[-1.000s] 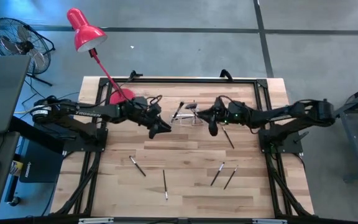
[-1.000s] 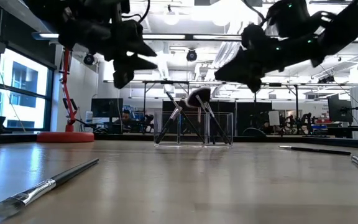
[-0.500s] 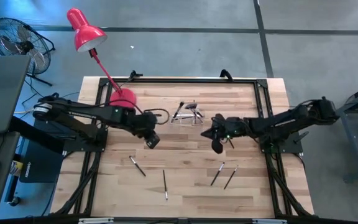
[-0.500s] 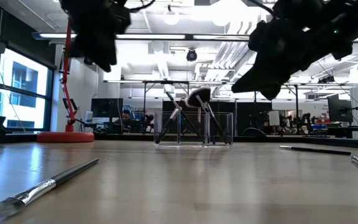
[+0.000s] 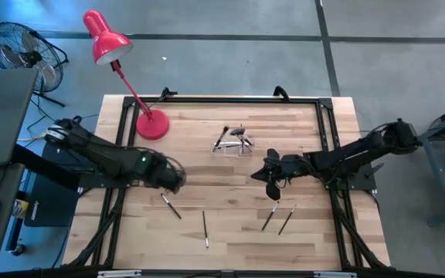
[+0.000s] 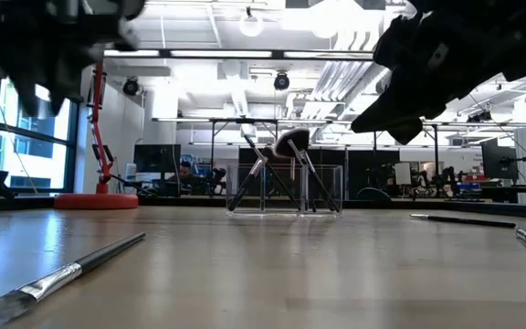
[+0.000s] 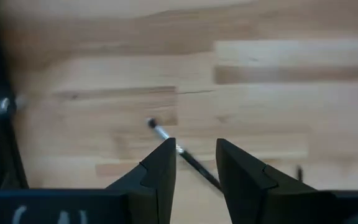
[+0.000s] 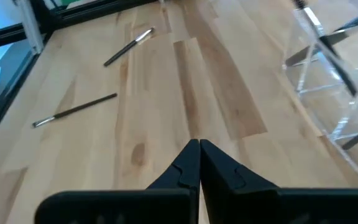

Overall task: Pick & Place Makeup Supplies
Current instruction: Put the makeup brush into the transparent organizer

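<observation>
Nearest my side of the table (image 5: 230,232) I see four loose makeup pieces lying flat on the wood: a short liner (image 5: 171,205) towards the left, a thin brush (image 5: 205,228) pointing straight across the boards, and a pair of brushes (image 5: 278,218) side by side, slanted, towards the right. In the low view a long brush (image 6: 67,272) with a silvery ferrule lies in the foreground, and two more thin handles (image 6: 462,220) rest flat at the far right.

My left gripper (image 5: 173,179) hangs above the short liner, just beside its upper end. From its wrist camera I see the two dark fingers (image 7: 160,174) standing a narrow gap apart, empty, with the liner (image 7: 182,152) lying on the wood, running from in front of the fingers back under the gap between them.

My right gripper (image 5: 272,188) hovers over bare wood near the table's middle, above the slanted pair. Its fingers (image 8: 188,167) are pressed together with nothing between them; two brushes (image 8: 98,78) lie well ahead of it.

Farther back sits the clear plastic holder (image 5: 234,144), with several brushes standing tilted in it, one with a fluffy dark head (image 6: 290,142). Beyond that, at the far left corner, stands a red desk lamp (image 5: 151,123). A fan (image 5: 23,54) stands on the floor off the table.
</observation>
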